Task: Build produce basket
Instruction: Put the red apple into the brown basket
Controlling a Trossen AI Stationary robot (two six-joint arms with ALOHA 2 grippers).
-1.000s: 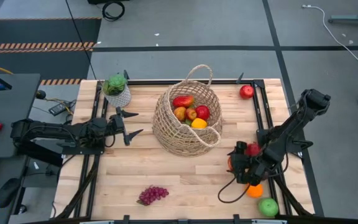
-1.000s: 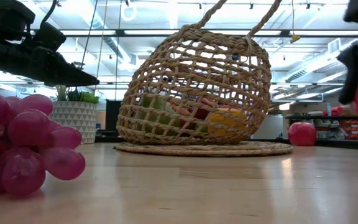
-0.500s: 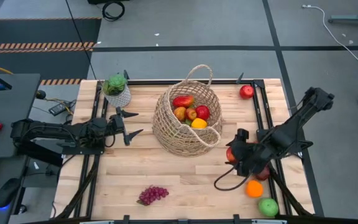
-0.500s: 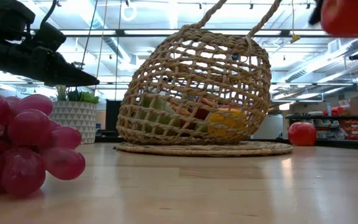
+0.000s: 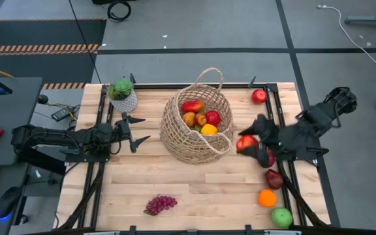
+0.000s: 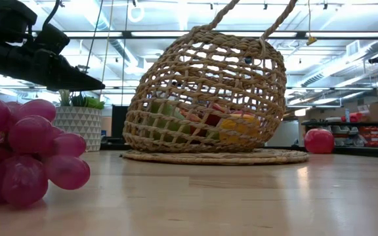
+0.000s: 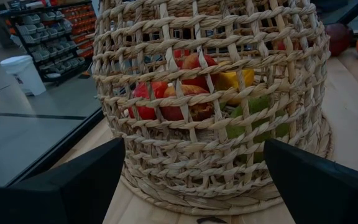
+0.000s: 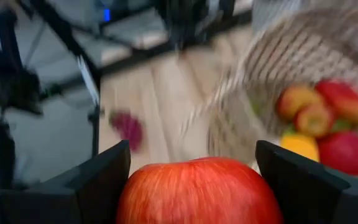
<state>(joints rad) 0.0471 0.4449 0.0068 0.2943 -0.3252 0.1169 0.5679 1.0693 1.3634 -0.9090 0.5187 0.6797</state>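
Right gripper (image 5: 252,145) clamped on a red apple (image 8: 199,190), raised off the boards and carried from the near right corner toward the basket (image 5: 198,124); now just beside its right rim, not yet over the opening. Left behind on the table, nearer the edge: dark red fruit (image 5: 273,178), orange (image 5: 267,198), green apple (image 5: 281,217). Pick looks done; transfer under way, release probably next once above the opening. Apple: smooth, glossy, red shading to orange-yellow, filling the space between the fingers. Basket: tan open weave, tilted, already holding red, yellow and green pieces. Grapes (image 5: 160,204) well apart, near front edge. Left gripper (image 5: 136,130) spread wide, idle on the basket's far side.
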